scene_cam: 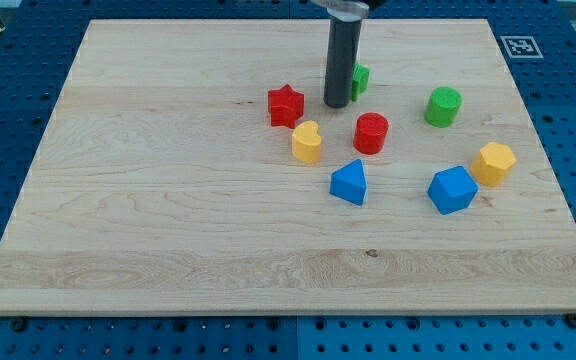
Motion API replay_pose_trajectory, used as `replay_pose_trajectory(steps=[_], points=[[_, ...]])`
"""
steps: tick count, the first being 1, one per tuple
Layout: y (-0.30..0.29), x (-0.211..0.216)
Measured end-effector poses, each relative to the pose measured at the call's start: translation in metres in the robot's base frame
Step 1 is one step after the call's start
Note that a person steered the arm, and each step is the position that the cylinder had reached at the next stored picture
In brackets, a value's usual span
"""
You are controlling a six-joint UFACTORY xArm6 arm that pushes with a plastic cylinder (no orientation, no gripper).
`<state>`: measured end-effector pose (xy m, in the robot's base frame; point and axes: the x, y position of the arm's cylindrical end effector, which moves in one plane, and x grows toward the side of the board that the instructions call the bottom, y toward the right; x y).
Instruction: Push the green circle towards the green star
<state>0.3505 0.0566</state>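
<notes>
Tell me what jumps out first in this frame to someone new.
The dark rod comes down from the view's top, my tip just left of the half-hidden green star. Coloured blocks cluster right of centre on the wooden board. The green circle sits apart, right of the star.

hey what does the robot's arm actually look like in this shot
Only the end of the arm shows: a straight, smooth, dark grey rod, round like a thick pipe, hanging from a shiny metal collar at the view's top edge. My tip is plain and blunt. No cables, markings or claw are visible.
</notes>
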Motion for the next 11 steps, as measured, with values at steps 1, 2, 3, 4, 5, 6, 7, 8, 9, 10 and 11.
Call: replay_pose_trajectory(steps=[1, 2, 3, 4, 5, 6, 7, 8, 9, 10, 11], points=[[0.000, -0.021], [0.015, -0.028], [0.032, -0.028], [0.043, 0.004], [0.066, 0.042], [0.111, 0.074], [0.150, 0.081], [0.157, 0.061], [0.134, 0.046], [0.111, 0.034], [0.106, 0.013]])
